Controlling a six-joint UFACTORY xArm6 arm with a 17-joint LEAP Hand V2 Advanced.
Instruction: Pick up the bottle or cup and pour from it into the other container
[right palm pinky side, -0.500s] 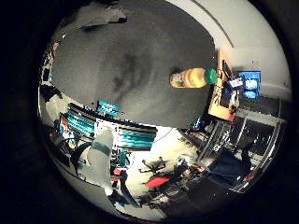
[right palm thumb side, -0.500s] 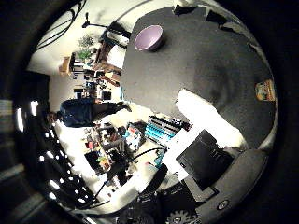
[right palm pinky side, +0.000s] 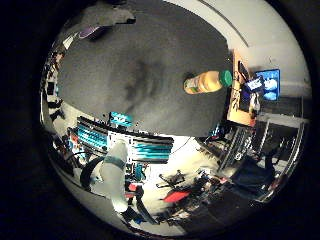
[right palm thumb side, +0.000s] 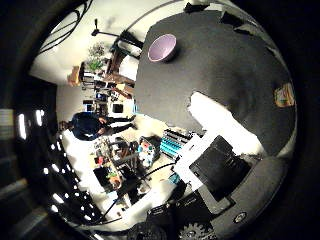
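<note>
Matt dark table (right palm pinky side: 150, 65), glossy bowl (right palm thumb side: 162, 47)

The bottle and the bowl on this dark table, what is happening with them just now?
Nothing is held yet. The bottle, filled with orange liquid and capped green, stands untouched on the dark table. The purple bowl sits empty near another edge, well apart from it. The robot's hand hangs above the table, touching neither, so pouring has not begun.
</note>
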